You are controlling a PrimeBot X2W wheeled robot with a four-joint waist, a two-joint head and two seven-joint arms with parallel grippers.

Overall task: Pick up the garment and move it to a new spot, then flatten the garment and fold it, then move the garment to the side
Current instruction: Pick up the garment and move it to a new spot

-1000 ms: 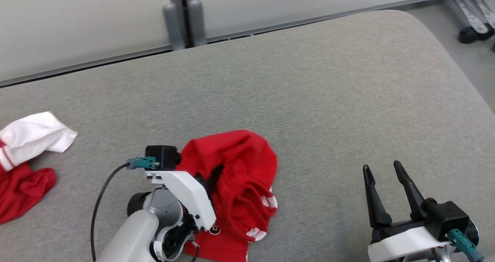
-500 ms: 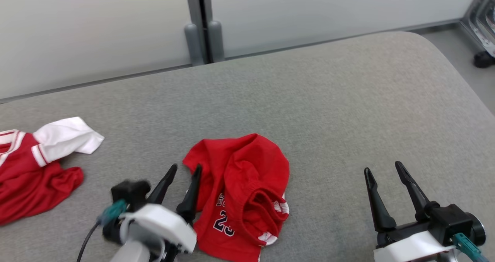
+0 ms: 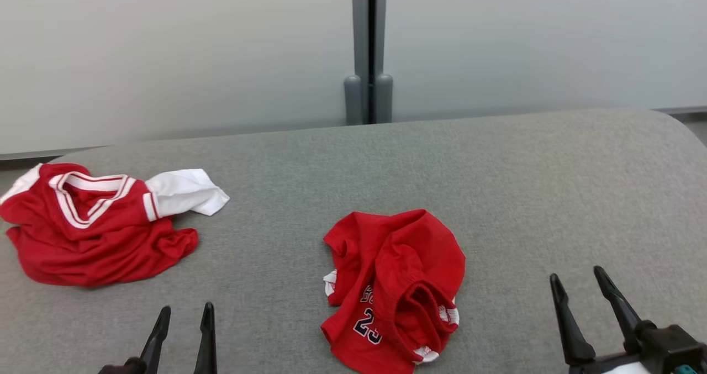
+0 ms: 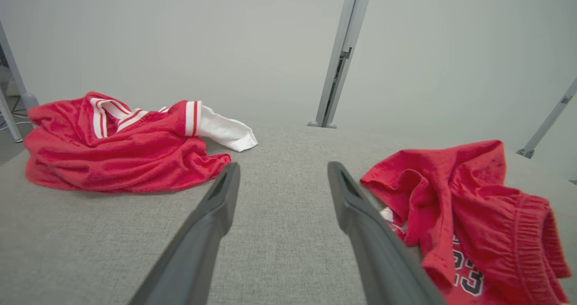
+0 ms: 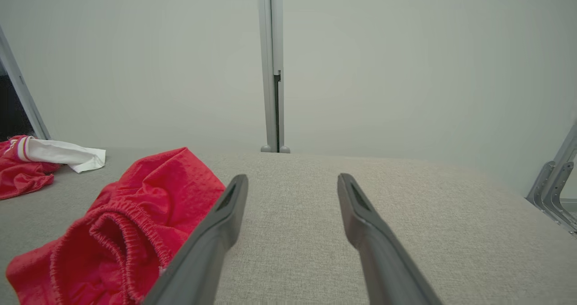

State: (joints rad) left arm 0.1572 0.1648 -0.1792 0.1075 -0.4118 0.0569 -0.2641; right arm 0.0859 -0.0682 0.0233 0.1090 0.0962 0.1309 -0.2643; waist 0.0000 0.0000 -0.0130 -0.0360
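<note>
The garment (image 3: 397, 285) is a crumpled pair of red shorts with white trim and the number 23, lying in a heap on the grey padded table (image 3: 525, 186). My left gripper (image 3: 186, 310) is open at the lower left, well clear of the heap. In the left wrist view the garment (image 4: 473, 206) lies just right of the open left gripper (image 4: 283, 170). My right gripper (image 3: 577, 274) stands open at the lower right, apart from the shorts. In the right wrist view the garment (image 5: 135, 215) sits to the left of the open right gripper (image 5: 293, 179).
A second piece of clothing, a red jersey with a white sleeve (image 3: 94, 236), lies bunched at the table's left end, near the edge. A grey post (image 3: 369, 48) stands behind the table against a pale wall. The table's far right corner (image 3: 685, 125) is rounded.
My left gripper has opened, let go of the garment and drawn back to the lower left. The shorts have settled into a heap. The head camera has also shifted.
</note>
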